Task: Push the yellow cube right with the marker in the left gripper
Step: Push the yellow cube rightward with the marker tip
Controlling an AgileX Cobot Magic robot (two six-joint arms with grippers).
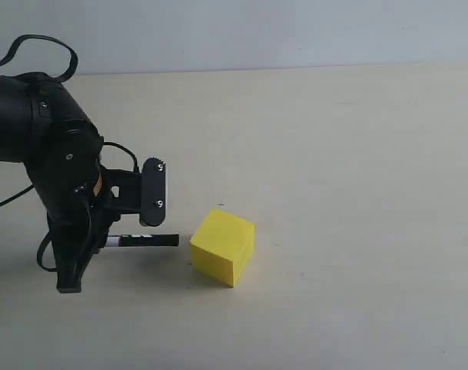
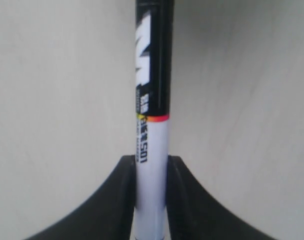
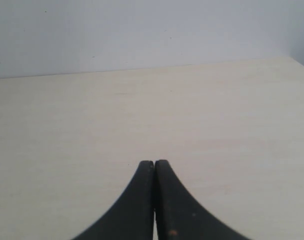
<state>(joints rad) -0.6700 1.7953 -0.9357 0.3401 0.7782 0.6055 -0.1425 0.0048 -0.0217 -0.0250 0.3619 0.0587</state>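
marker (image 1: pixel 145 240) just L of cube (image 1: pixel 223 246)

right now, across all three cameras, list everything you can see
yellow cube: one, bright yellow, on the table, just right of the marker's tip, a small gap between
marker: one, white barrel with black cap, held level, pointing at the cube
table: one, pale beige, under everything
wall: one, pale grey, behind the table
cable: one, black, looped at the exterior view's upper left
left tool: one, black, shut on the marker
right tool: one, black, shut, holding nothing
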